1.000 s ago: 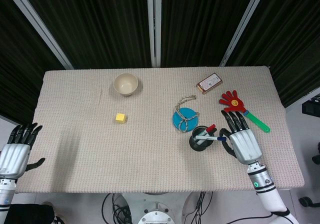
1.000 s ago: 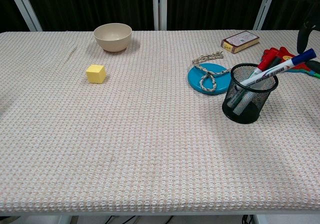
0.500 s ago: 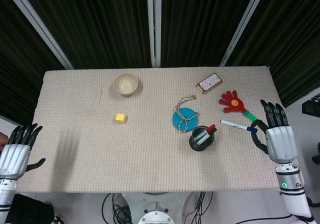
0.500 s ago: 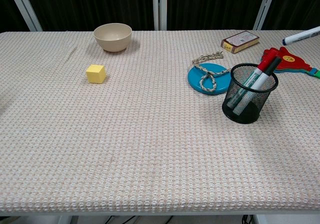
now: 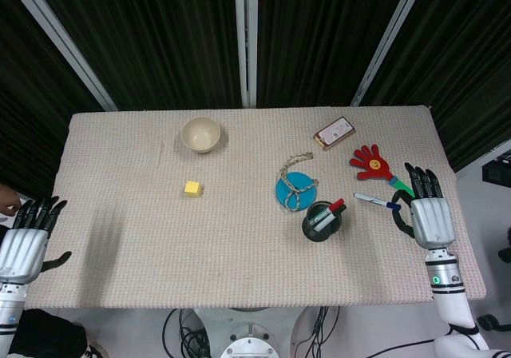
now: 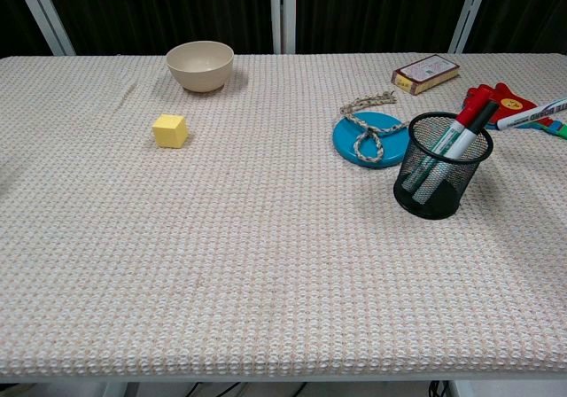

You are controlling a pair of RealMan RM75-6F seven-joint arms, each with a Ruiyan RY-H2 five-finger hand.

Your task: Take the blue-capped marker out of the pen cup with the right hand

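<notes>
The blue-capped marker point(image 5: 376, 201) is out of the pen cup point(image 5: 323, 221) and sits well to the right of it, lying roughly level with its cap end at the right hand point(image 5: 429, 218). From the head view the thumb side of that hand meets the cap end, so it looks pinched there, with the other fingers stretched straight out toward the far edge. The actual contact is tiny and partly covered by the hand itself, so I can't swear how firm the hold is. In the chest view only the white barrel point(image 6: 532, 114) pokes in at the right edge, and the cap and the hand are both cut off. I also can't tell whether the barrel is touching the table point(image 5: 144, 238) or floating just over it.

The cup is black mesh with two other markers leaning in it, one red-capped point(image 6: 455, 136) and a darker one beside it. Just beyond the cup is a blue disc point(image 5: 296, 190) with a bit of rope on top. A red hand-shaped clapper point(image 5: 373, 163) lies near the right hand, its handle partly behind the fingers.

The left hand point(image 5: 24, 242) is down at the near left corner, off the table, fingers spread and holding nothing. Its forearm runs out of frame.
</notes>
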